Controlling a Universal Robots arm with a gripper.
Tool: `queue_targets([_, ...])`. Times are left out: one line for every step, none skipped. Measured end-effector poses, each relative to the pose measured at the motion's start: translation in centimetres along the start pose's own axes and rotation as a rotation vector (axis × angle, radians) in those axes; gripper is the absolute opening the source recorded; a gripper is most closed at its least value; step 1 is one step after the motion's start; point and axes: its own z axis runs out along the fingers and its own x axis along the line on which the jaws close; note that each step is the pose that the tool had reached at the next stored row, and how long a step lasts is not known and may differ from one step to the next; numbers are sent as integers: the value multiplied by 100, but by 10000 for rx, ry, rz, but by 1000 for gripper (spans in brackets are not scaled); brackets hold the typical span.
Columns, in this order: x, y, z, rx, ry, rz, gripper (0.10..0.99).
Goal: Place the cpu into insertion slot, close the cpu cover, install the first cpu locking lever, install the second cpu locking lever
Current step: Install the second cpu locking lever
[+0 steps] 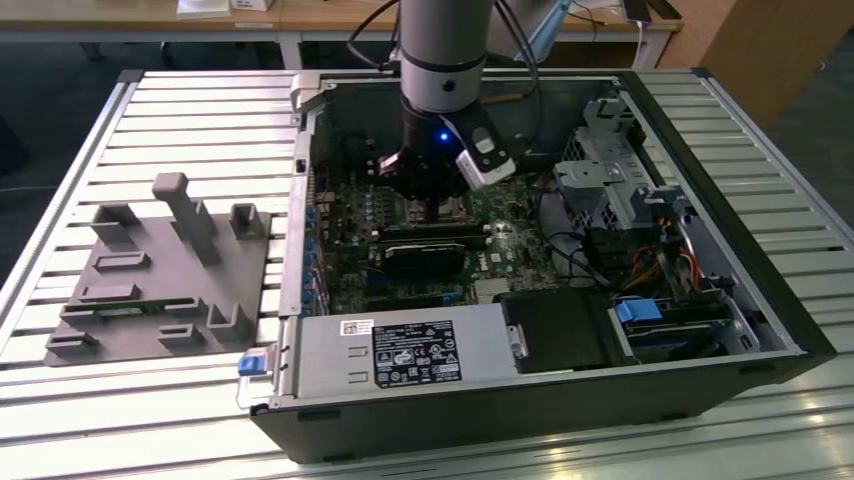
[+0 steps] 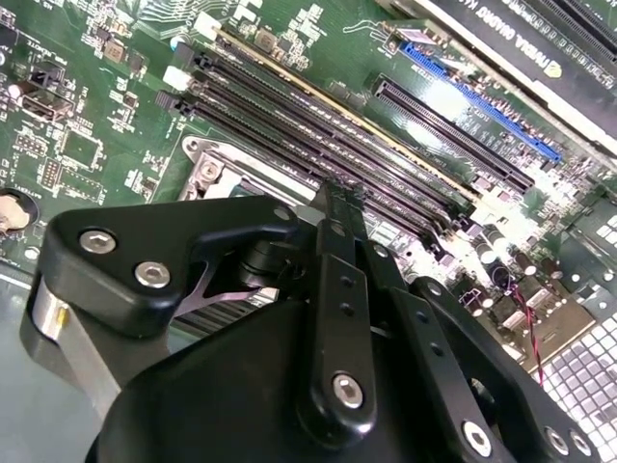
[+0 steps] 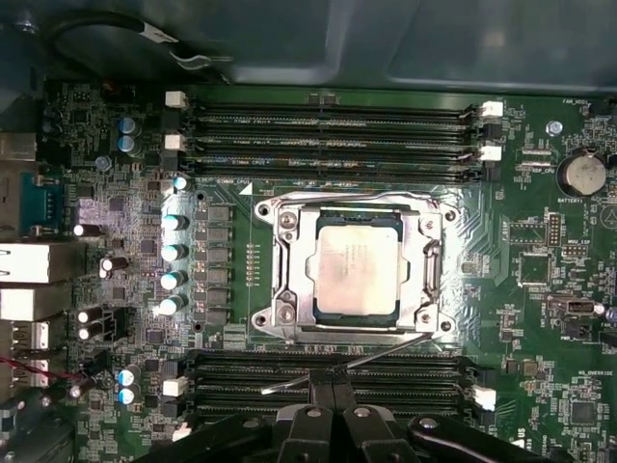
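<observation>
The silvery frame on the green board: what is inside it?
The cpu, a flat silver-grey square, shows through the cut-out of the cpu cover. The insertion slot beneath it is hidden by the chip and frame.

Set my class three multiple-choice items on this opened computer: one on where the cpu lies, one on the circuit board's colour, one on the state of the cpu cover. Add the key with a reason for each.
1. Where does the cpu lie?
A. on the circuit board, framed by the cpu cover
B. on the slatted table outside the case
C. on top of the power supply

2. What colour is the circuit board?
A. red
B. green
C. white

3. How does the cpu cover stand?
A. upright on its hinge
B. taken off the board
C. flat around the cpu

Key:
1 A: the first wrist view shows the chip inside the frame on the board.
2 B: the board is green in both wrist views.
3 C: the frame lies level around the chip's top.
</observation>
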Motion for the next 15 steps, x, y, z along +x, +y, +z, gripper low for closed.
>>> queue_targets([4,0,3,-1,0,0,106])
queue_targets([8,0,6,0,0,0,106])
queue_targets([12,0,9,0,0,0,106])
queue_targets([14,0,14,-1,-1,0,106])
queue_targets([15,1,19,-1,0,-1,106])
queue_targets([16,0,26,0,0,-2,106])
queue_targets([16,0,34,0,1,-1,106])
queue_targets([17,0,42,0,0,0,106])
queue_targets([17,0,49,0,0,0,106])
queue_targets([17,0,53,-2,0,0,106])
queue_targets([18,-2,55,-17,2,1,106])
queue_targets([17,-6,57,-47,1,1,106])
queue_targets([17,-13,59,-103,-1,3,106])
queue_targets([17,-21,60,-165,-1,8,106])
queue_targets([17,-32,61,-216,-2,15,106])
